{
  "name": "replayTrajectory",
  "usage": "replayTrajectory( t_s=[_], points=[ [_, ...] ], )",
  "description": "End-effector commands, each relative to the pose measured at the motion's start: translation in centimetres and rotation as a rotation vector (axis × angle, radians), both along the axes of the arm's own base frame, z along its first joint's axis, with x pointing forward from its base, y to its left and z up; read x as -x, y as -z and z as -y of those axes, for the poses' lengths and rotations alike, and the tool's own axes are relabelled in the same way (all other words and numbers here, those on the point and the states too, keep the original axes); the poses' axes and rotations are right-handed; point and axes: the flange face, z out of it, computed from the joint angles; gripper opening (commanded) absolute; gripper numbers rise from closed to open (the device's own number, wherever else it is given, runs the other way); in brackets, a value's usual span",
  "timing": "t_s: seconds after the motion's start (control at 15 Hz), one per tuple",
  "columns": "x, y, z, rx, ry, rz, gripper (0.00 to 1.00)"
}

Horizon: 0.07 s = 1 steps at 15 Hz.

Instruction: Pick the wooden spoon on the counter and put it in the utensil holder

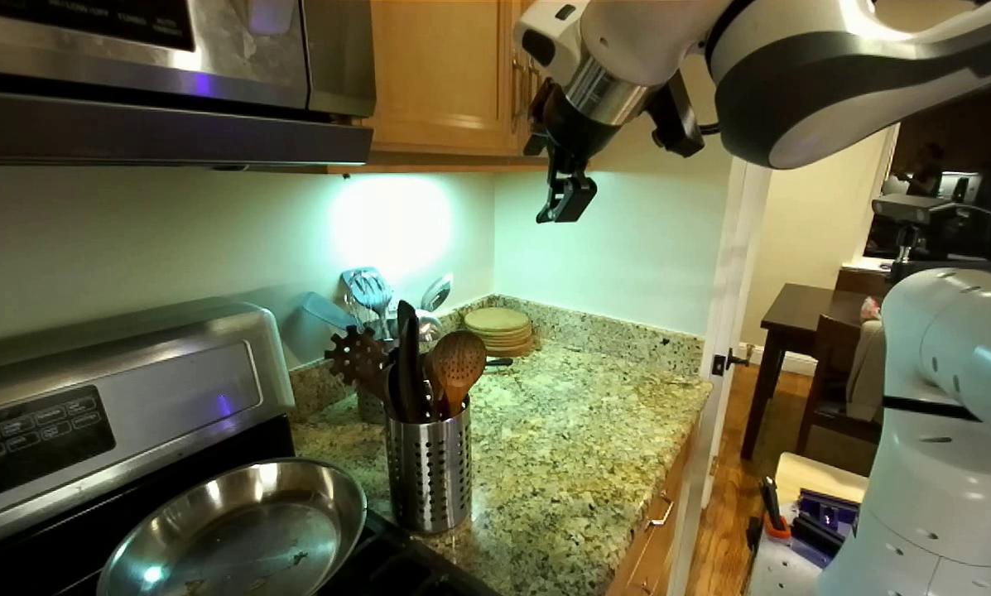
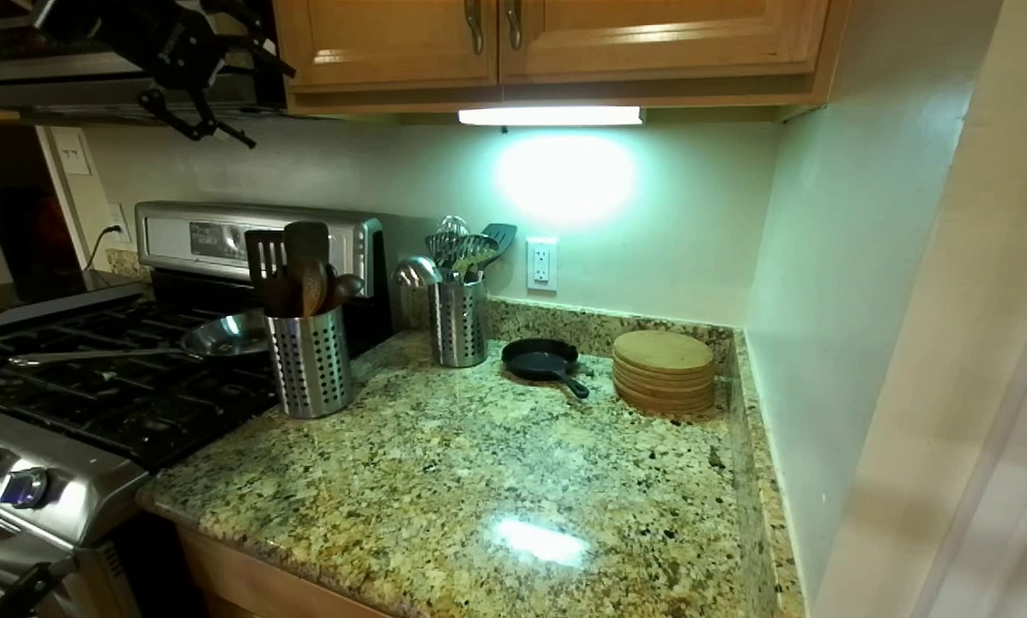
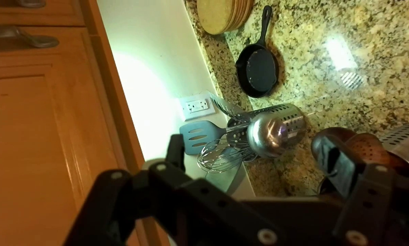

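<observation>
My black two-fingered gripper [image 3: 254,155] hangs high, well apart from the polished, speckled tan-and-grey granite counter [image 2: 496,463]. Its fingers are spread and hold nothing; the tools that show in the gap in the wrist view lie beyond it.

I see no spoon lying on the granite. A brown wooden spoon with a perforated oval bowl [image 1: 459,362] stands in the silver-grey, hole-punched, cylindrical metal utensil holder [image 1: 429,476], and a brown wooden spoon with a plain bowl [image 2: 347,287] stands in there too. Which of them my task means I can't tell, but either way I judge the placing done, and a raised, unloaded gripper suits that.

The bowls point up, presumably so the holder props the long handles while the useful ends show which tool is which. A dark slotted turner [image 2: 266,279] shares the space. The holder sits at the counter's edge beside the black gas stovetop [image 2: 135,390], near the shiny steel frying pan [image 1: 247,530], I'd guess for a cook's easy reach. A second silver perforated cylinder [image 2: 459,326], with a blue-grey slotted turner [image 3: 213,134] in it, stands back by the wall, perhaps for tools less wanted.

If I move, I'd watch the orange-brown wooden cabinet [image 3: 23,119]; how near it is I can't tell.
</observation>
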Motion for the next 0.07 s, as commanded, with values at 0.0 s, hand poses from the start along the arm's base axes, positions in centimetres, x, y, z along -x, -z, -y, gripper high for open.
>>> replayTrajectory(
  t_s=[0.0],
  points=[
    [-0.01,-0.04,0.0,-0.001,0.001,-0.001,1.0]
  ],
)
